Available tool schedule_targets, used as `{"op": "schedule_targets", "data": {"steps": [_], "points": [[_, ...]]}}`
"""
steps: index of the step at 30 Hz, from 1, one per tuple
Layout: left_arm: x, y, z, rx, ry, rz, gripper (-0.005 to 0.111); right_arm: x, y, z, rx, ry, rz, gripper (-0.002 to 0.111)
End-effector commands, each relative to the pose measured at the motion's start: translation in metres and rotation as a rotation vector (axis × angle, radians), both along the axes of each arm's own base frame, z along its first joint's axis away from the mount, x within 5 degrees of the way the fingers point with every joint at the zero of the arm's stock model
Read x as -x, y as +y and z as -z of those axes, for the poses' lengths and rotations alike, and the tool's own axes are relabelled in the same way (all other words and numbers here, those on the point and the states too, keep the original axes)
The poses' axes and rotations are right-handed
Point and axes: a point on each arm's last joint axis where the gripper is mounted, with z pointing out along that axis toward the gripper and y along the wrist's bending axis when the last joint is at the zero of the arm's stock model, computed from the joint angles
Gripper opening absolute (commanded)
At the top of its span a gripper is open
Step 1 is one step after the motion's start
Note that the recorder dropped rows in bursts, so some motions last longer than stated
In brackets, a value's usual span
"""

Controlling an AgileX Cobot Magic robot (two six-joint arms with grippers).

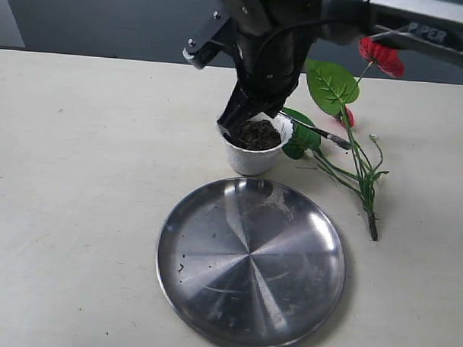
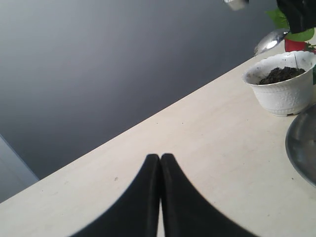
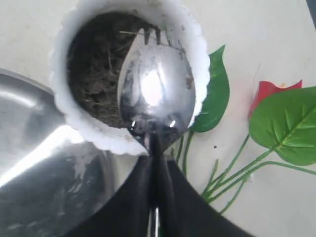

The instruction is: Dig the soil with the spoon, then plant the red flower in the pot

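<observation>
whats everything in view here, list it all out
table: one, cream, under everything
plate: one, shiny steel, round, on the table on the near side of the pot in the exterior view
pot: one, white with a wavy rim, upright on the table just beyond the plate
soil: one small fill, dark brown, inside the pot
spoon: one, silver, bowl over the pot's mouth
red flower: one sprig, red blooms, green leaves and stems, lying on the table right of the pot
left gripper: one, black, shut and empty, over bare table away from the pot
right gripper: one, black, shut on the spoon's handle, above the pot
</observation>
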Motion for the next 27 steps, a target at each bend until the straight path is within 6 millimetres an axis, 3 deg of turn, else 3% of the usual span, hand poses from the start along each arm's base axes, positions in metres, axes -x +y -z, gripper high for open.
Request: {"op": "schedule_targets", "data": {"steps": [1, 7, 9, 13, 18, 24, 27], "points": [[0.001, -0.001, -0.002, 0.019, -0.012, 0.012, 0.001, 0.015, 0.001, -0.023, -0.162, 0.066, 0.04, 0.0], [0.001, -0.001, -0.002, 0.019, -0.012, 0.012, 0.001, 0.036, 0.012, -0.021, -0.314, 0.24, -0.009, 0.0], [0.001, -0.001, -0.002, 0.019, -0.012, 0.012, 0.001, 0.042, 0.011, -0.006, -0.305, 0.308, -0.011, 0.0], [0.001, -0.001, -0.002, 0.019, -0.012, 0.012, 0.001, 0.055, -0.01, 0.04, -0.166, 0.42, 0.032, 0.0], [0.001, -0.001, -0.002, 0.019, -0.012, 0.012, 0.001, 0.063, -0.025, 0.088, -0.193, 0.421, 0.041, 0.0], [0.001, -0.001, -0.002, 0.019, -0.012, 0.012, 0.001, 0.062, -0.015, 0.101, -0.391, 0.347, 0.078, 0.0], [0.001, -0.001, -0.002, 0.018, -0.011, 0.011, 0.001, 0.063, -0.015, 0.104, -0.38, 0.361, 0.081, 0.006]]}}
